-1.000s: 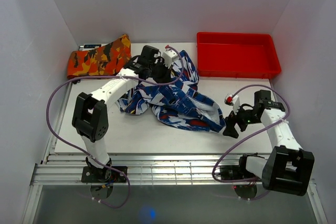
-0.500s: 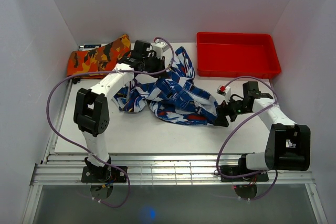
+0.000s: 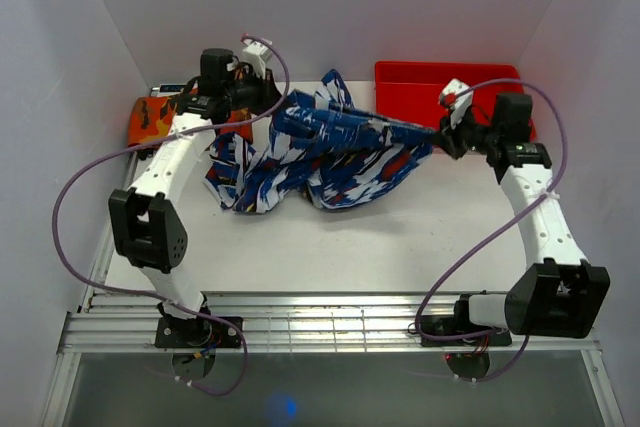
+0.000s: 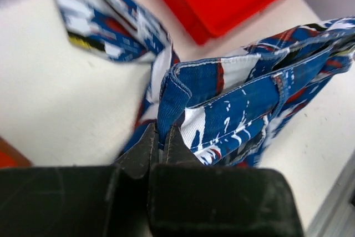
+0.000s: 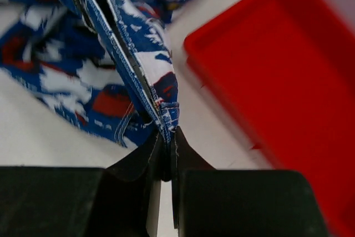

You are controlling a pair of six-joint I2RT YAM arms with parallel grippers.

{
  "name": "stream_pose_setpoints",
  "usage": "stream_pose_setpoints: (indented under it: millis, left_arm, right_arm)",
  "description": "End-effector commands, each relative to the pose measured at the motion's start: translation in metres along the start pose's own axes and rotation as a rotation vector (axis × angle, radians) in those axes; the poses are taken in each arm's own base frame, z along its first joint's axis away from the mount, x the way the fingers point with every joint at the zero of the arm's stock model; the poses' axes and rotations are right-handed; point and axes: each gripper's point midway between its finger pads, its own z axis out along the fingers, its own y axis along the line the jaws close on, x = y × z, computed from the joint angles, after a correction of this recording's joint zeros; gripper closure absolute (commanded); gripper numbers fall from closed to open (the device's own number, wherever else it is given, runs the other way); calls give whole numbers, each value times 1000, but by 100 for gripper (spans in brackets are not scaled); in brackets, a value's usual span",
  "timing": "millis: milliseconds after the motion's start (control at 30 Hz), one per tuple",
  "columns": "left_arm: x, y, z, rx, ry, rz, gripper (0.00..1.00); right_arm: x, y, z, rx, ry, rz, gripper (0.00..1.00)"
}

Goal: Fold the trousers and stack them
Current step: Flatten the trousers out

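The blue, white and red print trousers (image 3: 320, 152) hang stretched between both arms above the white table (image 3: 330, 247), the lower folds still drooping to the surface. My left gripper (image 3: 272, 107) is shut on the trousers' edge at the left end; its wrist view shows a folded hem (image 4: 172, 84) pinched between the dark fingertips (image 4: 147, 145). At the right end, in front of the red tray, my right gripper (image 3: 440, 135) is shut on a seamed edge of the trousers (image 5: 166, 112), as the right wrist view shows.
A red tray (image 3: 500, 112) stands at the back right, just behind the right gripper. An orange and black camouflage cloth (image 3: 150, 122) lies at the back left, behind the left arm. White walls close in on three sides.
The right gripper went from open near the front right to shut on the trousers, then lifted back toward the red tray. The left gripper rose and moved left, stretching the cloth.
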Motion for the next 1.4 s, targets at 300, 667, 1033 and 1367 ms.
stream_pose_setpoints:
  millis: [300,667,1033,1367]
  left_arm:
    - [-243,-164,-329,-298,-1019,816,100]
    - [-218,-291,-492,-273,-1373,1016,100]
    - [-265,-308,-580,-477,-1654,971,100]
    - [-294,-273,-529,-506,-1584,1007,100]
  right_arm:
    - [-315,-7,-246,568,-622,-563,92]
    - [-390,118,-440,904,-1114,-831,92]
    - [-434,133,-495,1007,-1304,-895,92]
    - [-445,99,-435,760,-1283,-774,92]
